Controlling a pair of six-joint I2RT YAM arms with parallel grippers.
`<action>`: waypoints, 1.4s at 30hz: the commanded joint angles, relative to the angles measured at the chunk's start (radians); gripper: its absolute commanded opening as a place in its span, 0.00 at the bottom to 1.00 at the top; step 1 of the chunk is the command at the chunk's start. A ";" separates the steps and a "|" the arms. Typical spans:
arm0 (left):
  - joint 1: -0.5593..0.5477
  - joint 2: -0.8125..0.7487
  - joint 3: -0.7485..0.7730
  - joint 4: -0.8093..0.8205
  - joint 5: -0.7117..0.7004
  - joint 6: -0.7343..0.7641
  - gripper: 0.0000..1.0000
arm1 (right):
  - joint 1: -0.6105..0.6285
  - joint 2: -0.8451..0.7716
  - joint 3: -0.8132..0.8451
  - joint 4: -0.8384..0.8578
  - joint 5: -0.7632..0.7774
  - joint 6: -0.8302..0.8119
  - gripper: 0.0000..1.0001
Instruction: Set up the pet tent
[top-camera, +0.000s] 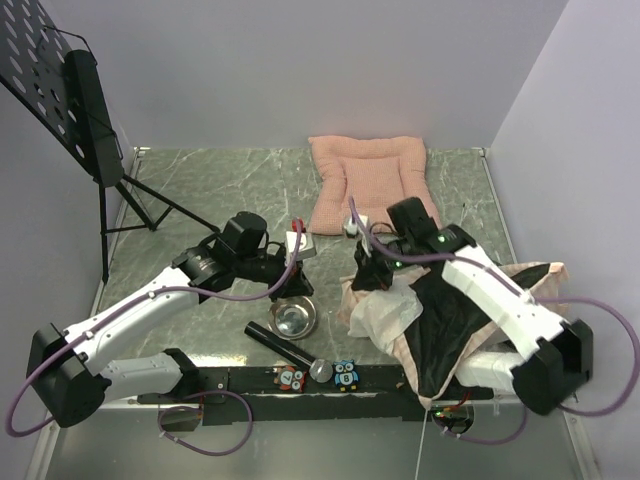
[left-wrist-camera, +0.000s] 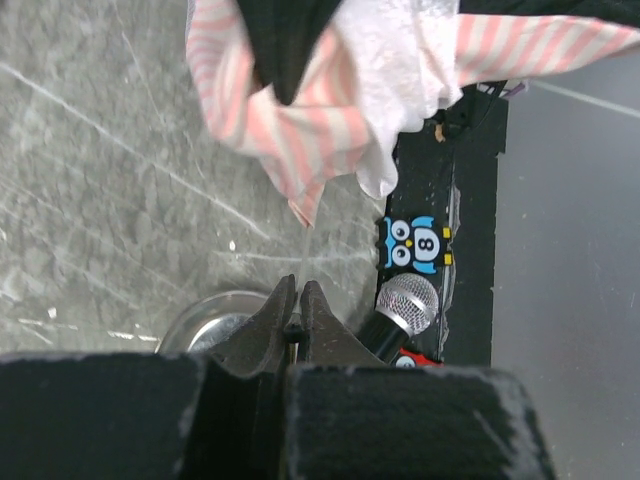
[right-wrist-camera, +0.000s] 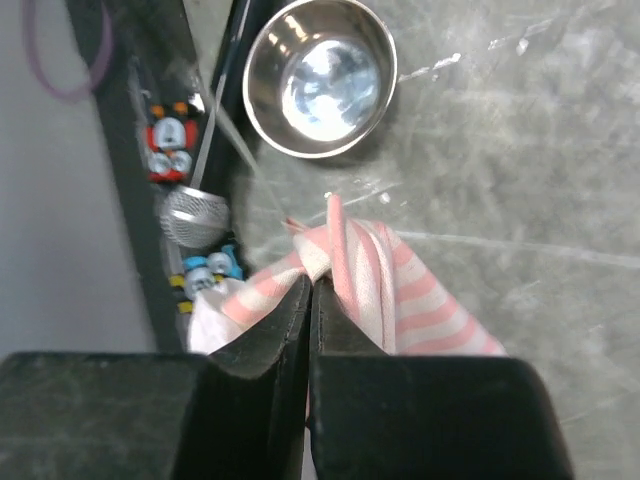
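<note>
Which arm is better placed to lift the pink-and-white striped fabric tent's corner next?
Right, probably. The right pincer is shut on a corner of the pink-and-white striped fabric tent. The left pincer is shut short of the cloth, near the round steel bowl.

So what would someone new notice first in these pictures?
The crumpled pink-and-white striped fabric pet tent sprawls near right on the green marble table, the right tool pinched shut on a striped fold. A plain pink quilted rectangular cushion lies at the far edge, a shiny round steel bowl near the front centre.
</note>
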 joint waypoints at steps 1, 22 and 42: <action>-0.023 0.004 -0.022 -0.003 -0.009 -0.008 0.01 | 0.025 -0.176 -0.134 0.162 0.057 -0.234 0.02; -0.052 0.156 0.038 0.343 0.276 -0.317 0.01 | 0.111 -0.330 -0.249 0.462 0.008 -0.168 0.00; -0.066 0.188 -0.033 0.973 0.060 -0.957 0.01 | 0.235 -0.378 -0.358 0.620 0.239 -0.005 0.00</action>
